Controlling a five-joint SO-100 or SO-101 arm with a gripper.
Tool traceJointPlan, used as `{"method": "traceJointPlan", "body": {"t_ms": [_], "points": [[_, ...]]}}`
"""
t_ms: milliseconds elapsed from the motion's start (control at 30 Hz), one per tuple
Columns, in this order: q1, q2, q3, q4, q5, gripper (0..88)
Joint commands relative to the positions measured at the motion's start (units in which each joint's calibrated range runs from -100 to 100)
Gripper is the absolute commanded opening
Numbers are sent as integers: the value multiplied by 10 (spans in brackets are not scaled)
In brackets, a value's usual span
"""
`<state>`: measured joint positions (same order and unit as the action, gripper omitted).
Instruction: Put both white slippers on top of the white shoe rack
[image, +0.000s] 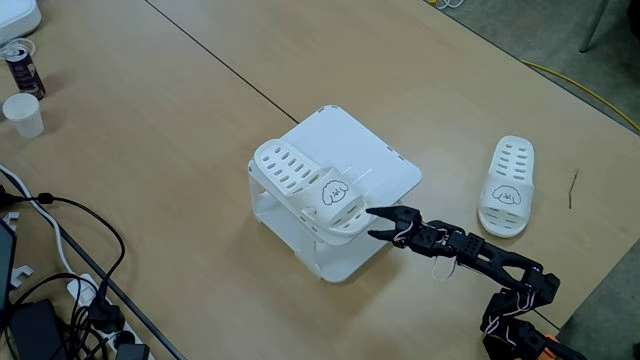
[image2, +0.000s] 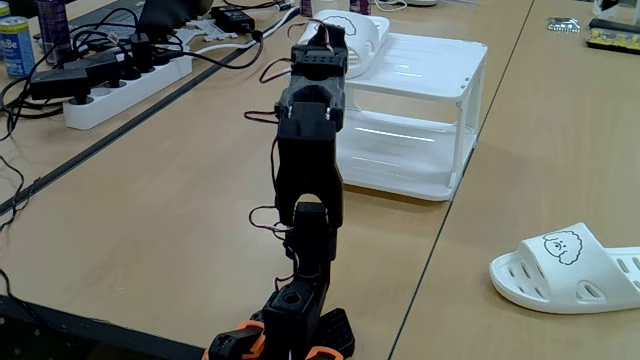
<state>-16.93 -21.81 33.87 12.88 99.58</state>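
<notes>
We list one slipper on the rack top, its toe edge at the open gripper, and the other slipper on the table beside the rack.

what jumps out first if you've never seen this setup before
The black arm's tool meets the toe of a white slipper with a puppy face, which lies on the near edge of the white shoe rack at mid table in a fixed view. The second slipper lies alone on the tabletop to the right. A tangle of cables and a power strip crowds the table's left side.
</notes>
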Motion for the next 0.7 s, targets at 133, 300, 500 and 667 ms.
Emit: {"method": "traceJointPlan", "body": {"t_ms": [133,300,500,667], "points": [[66,-117,23,-1,4,256],[293,-159,37,-1,4,258],[442,-163,158,-6,4,262],[490,-163,263,-64,4,258]]}}
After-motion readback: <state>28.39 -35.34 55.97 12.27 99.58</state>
